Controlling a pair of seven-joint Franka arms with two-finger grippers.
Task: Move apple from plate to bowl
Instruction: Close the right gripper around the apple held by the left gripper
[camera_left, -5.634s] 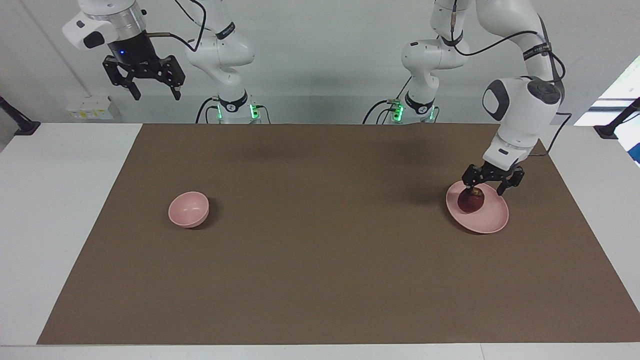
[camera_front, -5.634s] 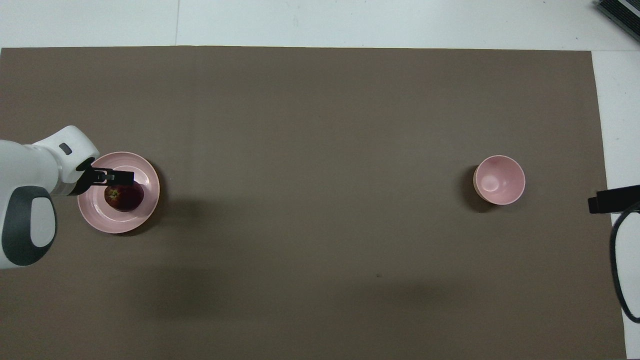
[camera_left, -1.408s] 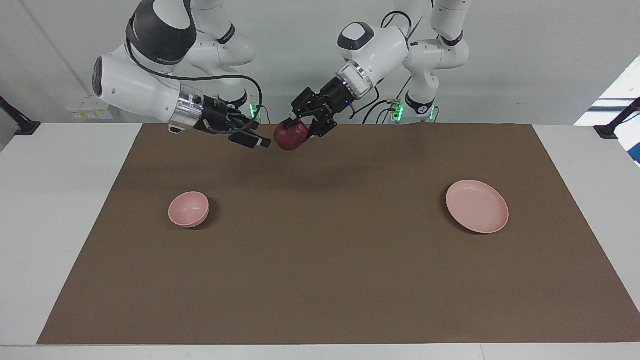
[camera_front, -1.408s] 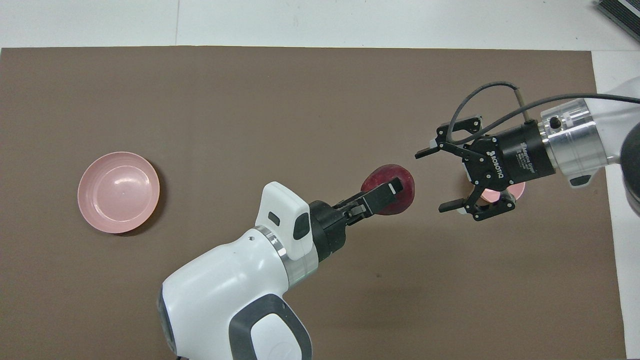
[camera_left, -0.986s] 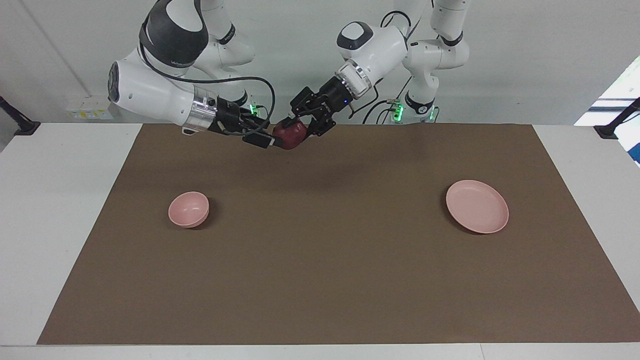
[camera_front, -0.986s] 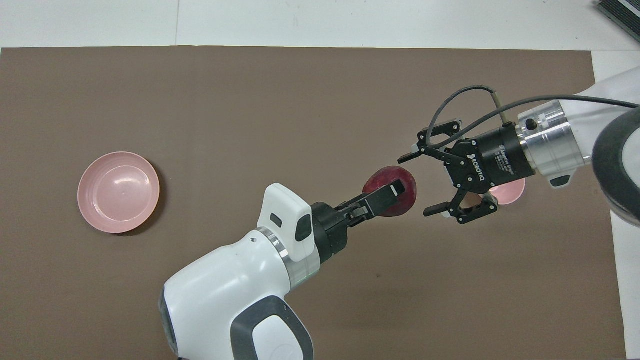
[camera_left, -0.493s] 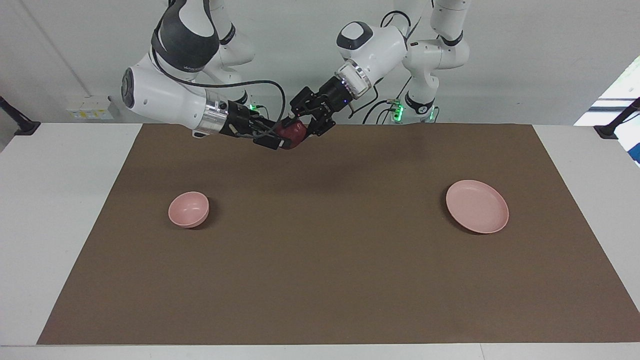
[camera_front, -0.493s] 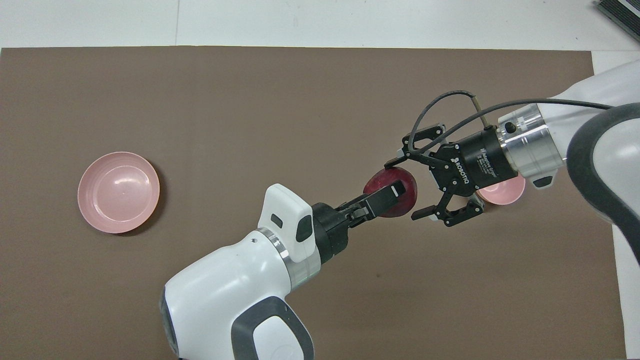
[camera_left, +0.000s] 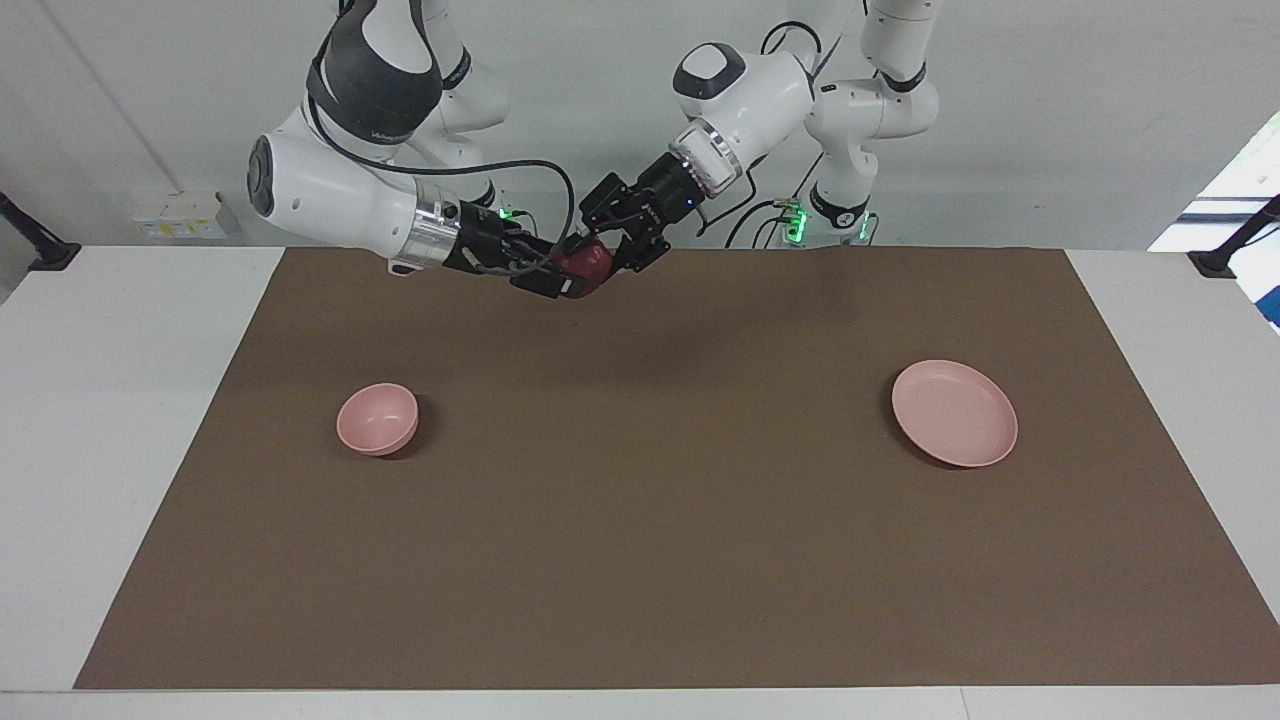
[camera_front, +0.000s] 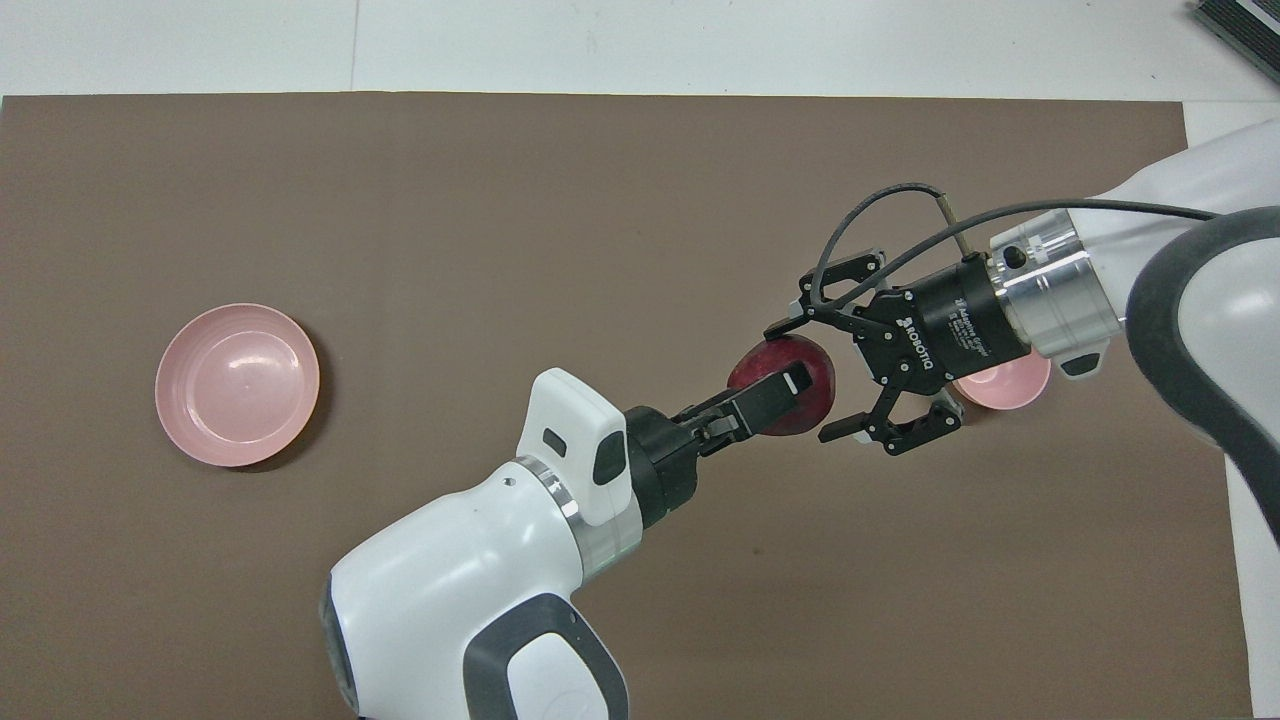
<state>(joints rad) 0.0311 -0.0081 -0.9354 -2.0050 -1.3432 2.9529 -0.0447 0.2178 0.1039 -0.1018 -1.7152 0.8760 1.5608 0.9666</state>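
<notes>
Dark red apple (camera_front: 790, 385), round and smooth, up in the air at the upper middle of the facing view, gripped by the left gripper (camera_front: 775, 388). Right gripper (camera_front: 805, 380) with fingers spread wide around the apple. Pink bowl (camera_left: 377, 419) at lower left, empty pink plate (camera_left: 955, 414) at right, on brown mat (camera_left: 660, 540).

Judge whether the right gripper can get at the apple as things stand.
Probably yes: the open right gripper already flanks the apple, held up over the mat by the left gripper; nothing stands between.
</notes>
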